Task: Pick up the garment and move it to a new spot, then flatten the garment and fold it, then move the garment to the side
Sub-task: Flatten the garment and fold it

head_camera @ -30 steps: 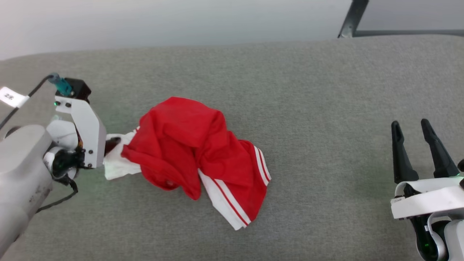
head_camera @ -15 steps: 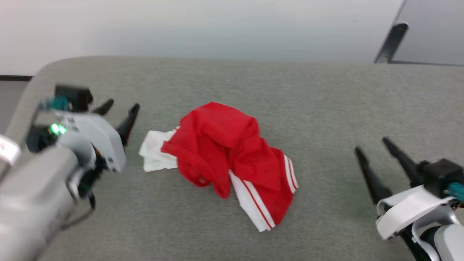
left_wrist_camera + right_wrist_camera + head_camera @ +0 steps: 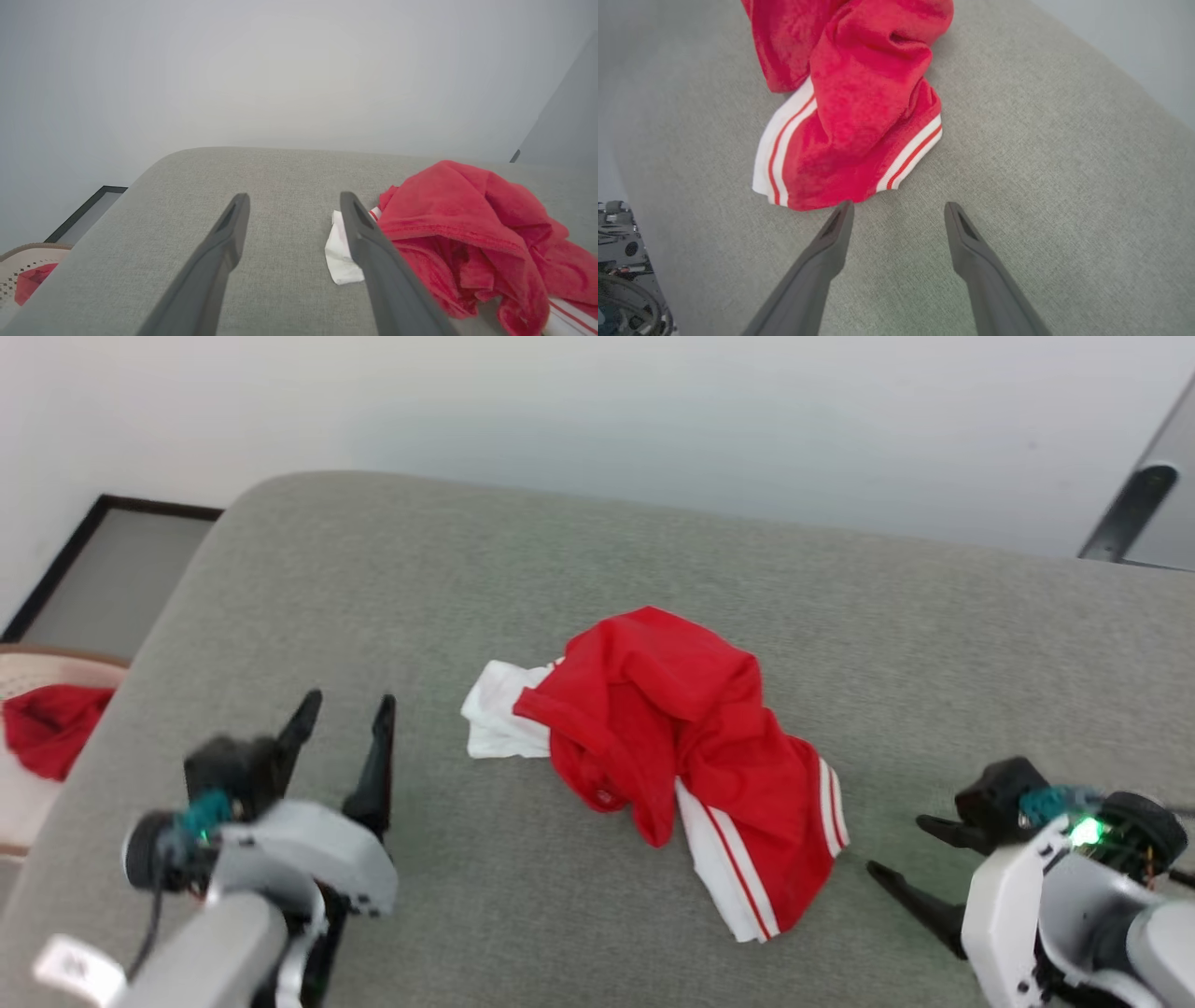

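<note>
The garment (image 3: pixel 672 737) is a red shirt with white, red-striped trim, lying crumpled in a heap in the middle of the grey padded surface (image 3: pixel 467 569). Its white sleeve end (image 3: pixel 495 723) pokes out on the left. My left gripper (image 3: pixel 349 700) stands open to the left of the heap, apart from it. In the left wrist view its open fingers (image 3: pixel 294 196) frame bare padding, with the garment (image 3: pixel 467 219) off to the right. My right gripper (image 3: pixel 894 845) is open, pointing left at the striped hem. In the right wrist view its fingertips (image 3: pixel 899 204) stop just short of the garment (image 3: pixel 859 93).
A pale woven basket (image 3: pixel 28 677) holding red cloth (image 3: pixel 47 737) stands beyond the surface's left edge. A dark-framed panel (image 3: pixel 103 569) lies at the far left, and a dark leg (image 3: pixel 1130 504) stands at the far right. A white wall rises behind.
My left gripper has drawn back from the white sleeve end and now points up the view. The right gripper has turned towards the hem. The camera swung left; the garment lies as before.
</note>
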`<state>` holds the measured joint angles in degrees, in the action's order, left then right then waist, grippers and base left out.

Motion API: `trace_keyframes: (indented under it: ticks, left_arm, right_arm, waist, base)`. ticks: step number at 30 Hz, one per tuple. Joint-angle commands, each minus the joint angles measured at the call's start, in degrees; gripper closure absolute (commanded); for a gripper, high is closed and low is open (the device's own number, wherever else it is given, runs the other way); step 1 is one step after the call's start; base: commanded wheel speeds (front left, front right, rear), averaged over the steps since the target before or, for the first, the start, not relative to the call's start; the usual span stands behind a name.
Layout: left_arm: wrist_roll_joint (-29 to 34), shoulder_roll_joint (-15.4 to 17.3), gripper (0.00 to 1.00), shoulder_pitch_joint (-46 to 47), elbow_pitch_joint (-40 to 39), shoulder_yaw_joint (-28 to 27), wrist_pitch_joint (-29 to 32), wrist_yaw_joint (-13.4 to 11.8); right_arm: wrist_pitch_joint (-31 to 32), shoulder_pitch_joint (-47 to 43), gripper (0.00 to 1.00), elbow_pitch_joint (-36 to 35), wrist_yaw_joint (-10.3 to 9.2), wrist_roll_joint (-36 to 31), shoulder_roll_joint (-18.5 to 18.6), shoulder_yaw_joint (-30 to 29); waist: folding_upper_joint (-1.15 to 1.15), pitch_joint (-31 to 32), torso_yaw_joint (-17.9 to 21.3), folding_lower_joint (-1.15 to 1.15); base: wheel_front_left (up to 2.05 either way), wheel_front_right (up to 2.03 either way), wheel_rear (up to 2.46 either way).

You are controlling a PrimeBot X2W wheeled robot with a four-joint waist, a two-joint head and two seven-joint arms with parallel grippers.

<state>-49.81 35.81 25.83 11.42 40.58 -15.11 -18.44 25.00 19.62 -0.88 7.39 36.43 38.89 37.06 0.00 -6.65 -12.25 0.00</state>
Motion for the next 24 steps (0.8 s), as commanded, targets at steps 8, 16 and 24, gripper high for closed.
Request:
trace_keyframes:
  ticks: [8,16,24]
  left_arm:
    - [10.1,-6.3,0.00,-9.9,-4.9,-7.4,0.0,0.4]
    - [15.3,-12.1,0.00,-12.8,-4.6,-12.5,0.0,4.4]
    - [19.4,-16.2,0.00,-14.3,-3.3,-16.1,0.0,7.6]
  right_arm:
    - [8.2,7.9,0.00,7.0,0.20,6.8,0.2,4.0]
    - [8.3,13.0,0.00,14.6,0.20,7.7,-0.6,9.9]
    - [7.9,14.0,1.00,19.6,0.20,9.4,-2.1,14.6]
  waist:
    - [0.00,-1.6,-4.5,0.00]
    - [0.00,-3.7,-7.8,0.00]
    - [0.00,-4.5,-8.9,0.00]
  base:
    - [0.00,0.00,0.00]
    - [0.00,0.00,0.00]
    - [0.00,0.00,0.00]
